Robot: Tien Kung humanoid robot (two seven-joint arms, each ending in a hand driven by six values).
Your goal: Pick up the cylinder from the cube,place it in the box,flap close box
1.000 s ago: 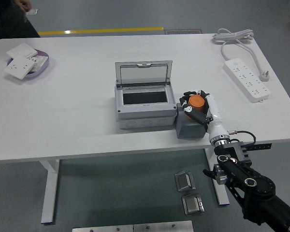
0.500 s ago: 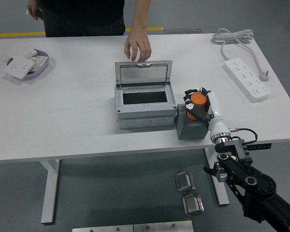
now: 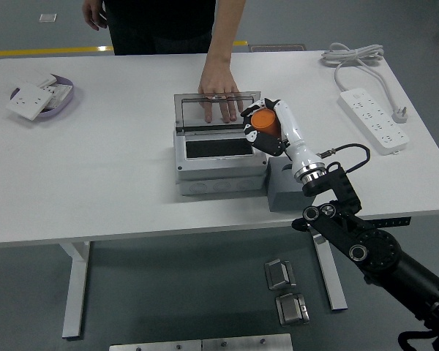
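My right hand [image 3: 264, 130] gripped the orange cylinder [image 3: 263, 121] above the grey box [image 3: 219, 162]'s right edge. A person's hand [image 3: 219, 97] was behind the open lid [image 3: 216, 111]. Letting go here risked the cylinder striking the rim and rolling onto the bench [image 3: 95, 168].

A: What can't you make out?
B: The person [image 3: 168, 22] is cut off at the top edge. The right robot hand [image 3: 262, 131] hides most of the orange cylinder [image 3: 264, 121].
A: And the box [image 3: 218, 157]?
B: The person's hand [image 3: 219, 91] is behind its clear lid [image 3: 197, 111].
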